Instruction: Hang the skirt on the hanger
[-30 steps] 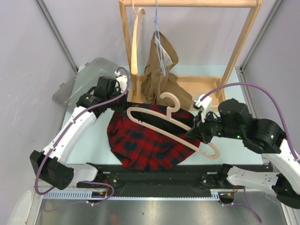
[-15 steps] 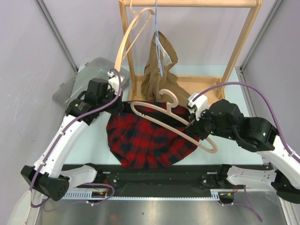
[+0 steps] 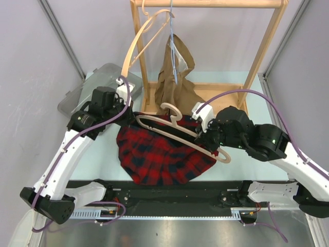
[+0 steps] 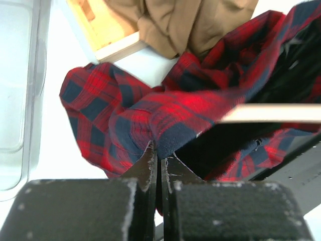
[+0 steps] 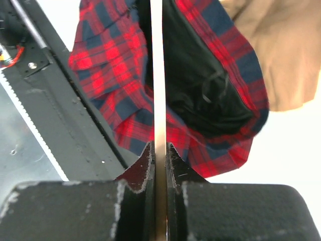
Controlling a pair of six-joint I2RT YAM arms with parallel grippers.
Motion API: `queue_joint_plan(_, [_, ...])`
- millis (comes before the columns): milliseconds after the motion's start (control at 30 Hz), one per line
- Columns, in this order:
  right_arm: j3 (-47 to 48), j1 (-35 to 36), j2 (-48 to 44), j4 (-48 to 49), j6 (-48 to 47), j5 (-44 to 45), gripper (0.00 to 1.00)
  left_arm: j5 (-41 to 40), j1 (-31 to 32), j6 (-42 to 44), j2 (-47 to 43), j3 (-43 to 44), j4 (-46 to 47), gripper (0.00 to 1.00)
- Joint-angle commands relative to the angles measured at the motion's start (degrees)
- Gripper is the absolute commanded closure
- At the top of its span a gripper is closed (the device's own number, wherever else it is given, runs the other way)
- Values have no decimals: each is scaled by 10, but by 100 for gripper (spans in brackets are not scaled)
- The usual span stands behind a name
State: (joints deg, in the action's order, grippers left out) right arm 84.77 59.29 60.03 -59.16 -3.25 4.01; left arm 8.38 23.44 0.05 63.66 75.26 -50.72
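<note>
A red-and-navy plaid skirt (image 3: 159,154) lay bunched on the pale table (image 3: 100,154) just in front of the wooden rack (image 3: 138,56), its near hem reaching the black rail (image 3: 169,194) farthest from the rack. The left gripper (image 4: 158,153), at the rack's left post, had its fingers pressed together on a fold of the skirt's edge, lifting it off the table. The right gripper (image 5: 159,148), in front of the rack's right side, was clamped on the bar of a pale wooden hanger (image 3: 177,133), which slanted across the skirt's dark opening with its hook pointing at the rack; whether the bar sat inside the waist could not be told. A tan garment (image 3: 177,77) drooped from the rack's rail to just behind that hook, crowding the skirt's far edge, and a second hanger (image 3: 134,43) swung from the rail's left end. Left of the rack a clear plastic bin (image 3: 97,82) stood, with a strip of bare table between it and the skirt. More bare table showed right of the rack's base.
</note>
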Motion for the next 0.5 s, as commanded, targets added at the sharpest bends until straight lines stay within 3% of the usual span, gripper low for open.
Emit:
queue_joint_plan(0, [20, 7, 22, 48, -21, -71, 100, 35, -6, 3, -10, 47, 20, 100])
queue_joint_plan(267, [8, 10, 77, 120, -44, -76, 100, 62, -5, -26, -1, 68, 8, 100])
queue_joint_plan(467, [-75, 9, 77, 279, -23, -68, 100, 115, -5, -45, 4, 52, 20, 99])
